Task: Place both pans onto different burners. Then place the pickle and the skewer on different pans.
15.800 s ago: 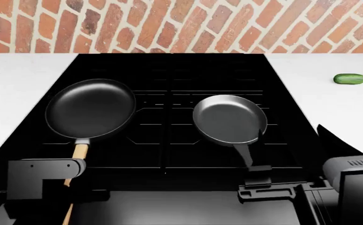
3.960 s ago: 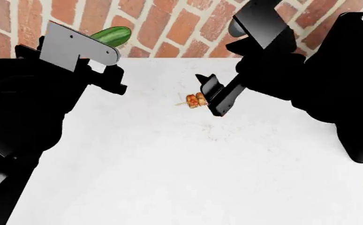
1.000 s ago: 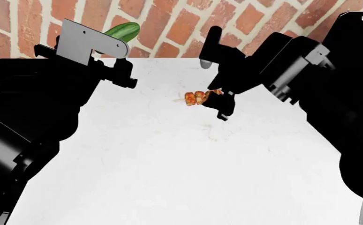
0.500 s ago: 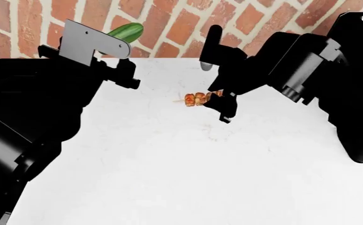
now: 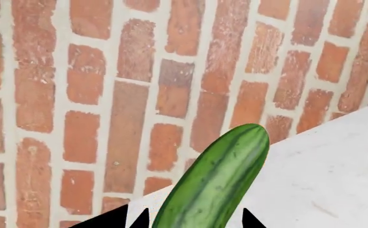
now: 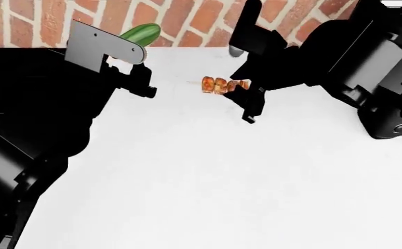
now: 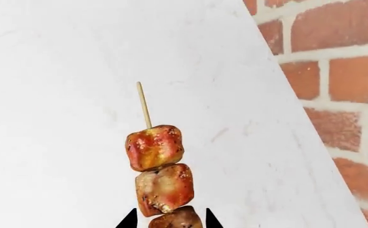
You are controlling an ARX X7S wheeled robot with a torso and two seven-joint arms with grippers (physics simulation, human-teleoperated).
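Observation:
The green pickle (image 5: 212, 183) stands up between the jaws of my left gripper (image 5: 193, 221), which is shut on it, held in front of the brick wall. In the head view the pickle (image 6: 141, 32) pokes out above the left gripper (image 6: 128, 42). My right gripper (image 7: 169, 221) is shut on the skewer (image 7: 159, 168), whose meat chunks and bare stick tip point away over the white counter. From the head view the skewer (image 6: 220, 84) juts left from the right gripper (image 6: 244, 89). The pans and the burners are out of view.
A white counter (image 6: 208, 176) fills the head view, with the red brick wall (image 6: 187, 18) along its far edge. Both black arms crowd the upper left and upper right of that view.
The right gripper has lifted the skewer a little higher and further towards the wall. The head view has shifted, so the wall sits higher in the picture. The left gripper and pickle have barely moved.

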